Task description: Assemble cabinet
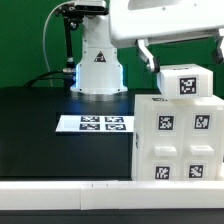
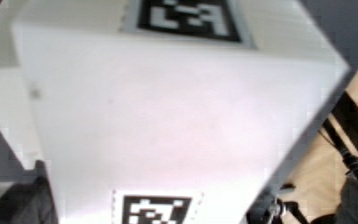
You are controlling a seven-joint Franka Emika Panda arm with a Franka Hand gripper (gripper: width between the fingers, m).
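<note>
A white panel (image 2: 176, 120) fills the wrist view. The end effector (image 1: 150, 60) is partly hidden, but it is fully open.

cabinet (image 1: 178, 140): white, black-and-white square tags | marker board (image 1: 92, 124): white, same tags | table (image 1: 30, 140): black

We see cabinet (image 1: 178, 140) as smooth white plastic, matt to faintly satin; table (image 1: 30, 130) black, matt; marker board (image 1: 96, 123) flat white, paper-like; we note robot base (image 1: 98, 62) glossy white plastic
</note>
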